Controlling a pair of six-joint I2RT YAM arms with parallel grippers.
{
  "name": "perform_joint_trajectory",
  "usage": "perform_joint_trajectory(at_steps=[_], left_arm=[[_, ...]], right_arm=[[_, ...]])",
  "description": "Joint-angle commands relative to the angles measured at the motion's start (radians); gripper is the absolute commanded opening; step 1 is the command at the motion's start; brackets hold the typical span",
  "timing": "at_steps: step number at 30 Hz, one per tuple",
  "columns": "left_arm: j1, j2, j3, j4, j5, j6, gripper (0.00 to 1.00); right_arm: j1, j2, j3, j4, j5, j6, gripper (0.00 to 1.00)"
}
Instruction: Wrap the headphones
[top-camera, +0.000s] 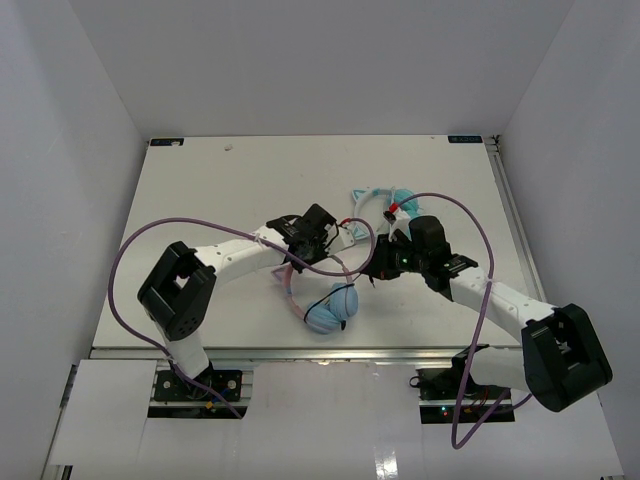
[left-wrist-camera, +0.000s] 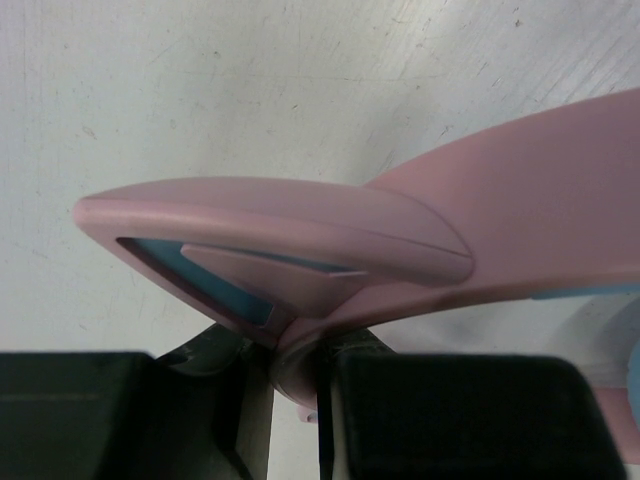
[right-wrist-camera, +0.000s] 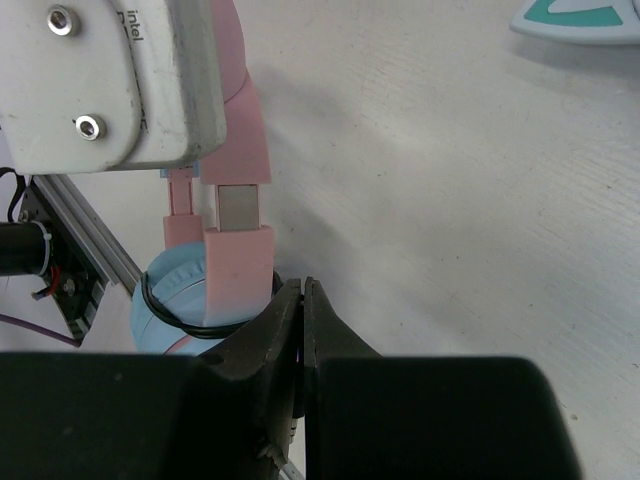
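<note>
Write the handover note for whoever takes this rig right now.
Left gripper: shut on the pink headband of the headphones.
Right gripper: shut beside the blue ear cup. The black cable runs up to its fingers, but the pinch itself is hidden.
Done: one cable loop lies around the base of the headband arm at the cup.
Left: wind on the rest; how much is unclear.
The teal pair lies farther back.

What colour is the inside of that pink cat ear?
Light blue, framed in pink; the left wrist view shows the cat ear best.
</note>
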Motion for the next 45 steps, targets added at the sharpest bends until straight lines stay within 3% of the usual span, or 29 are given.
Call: perform_joint_trajectory(at_steps=[1,8,9,10,11,19,24,33,38,41,45], left_arm=[[-0.002,0.018,0.011,-0.084,-0.044,0.032,0.22],[-0.022,0.007,0.013,-0.062,-0.031,0.029,0.39],[-0.023,0.007,0.012,-0.060,-0.031,0.028,0.45],[-0.023,0.009,0.010,-0.057,-0.031,0.028,0.57],[-0.023,0.011,0.007,-0.054,-0.031,0.029,0.59],[-0.022,0.008,0.008,-0.039,-0.036,0.026,0.60],[-0.022,-0.063,-0.010,0.045,-0.016,0.017,0.68],[-0.023,-0.182,0.004,0.114,0.005,-0.035,0.72],[-0.035,-0.269,0.007,0.127,0.128,-0.096,0.71],[-0.070,-0.297,-0.045,0.187,0.265,-0.138,0.70],[-0.097,-0.297,-0.099,0.256,0.334,-0.179,0.70]], right_arm=[[-0.011,-0.003,-0.007,0.118,0.083,-0.004,0.08],[-0.011,0.021,-0.027,0.138,0.105,-0.010,0.08],[-0.011,0.025,-0.029,0.140,0.107,-0.011,0.08],[-0.011,0.030,-0.031,0.143,0.107,-0.012,0.08],[-0.011,0.033,-0.033,0.146,0.107,-0.012,0.08],[-0.011,0.069,-0.042,0.164,0.110,-0.020,0.08],[-0.011,0.095,-0.029,0.169,0.103,-0.027,0.08],[-0.011,0.104,-0.032,0.168,0.108,-0.031,0.08],[-0.013,0.117,-0.027,0.168,0.115,-0.032,0.08],[-0.013,0.131,-0.026,0.168,0.121,-0.032,0.08],[-0.012,0.143,-0.029,0.167,0.130,-0.032,0.08]])
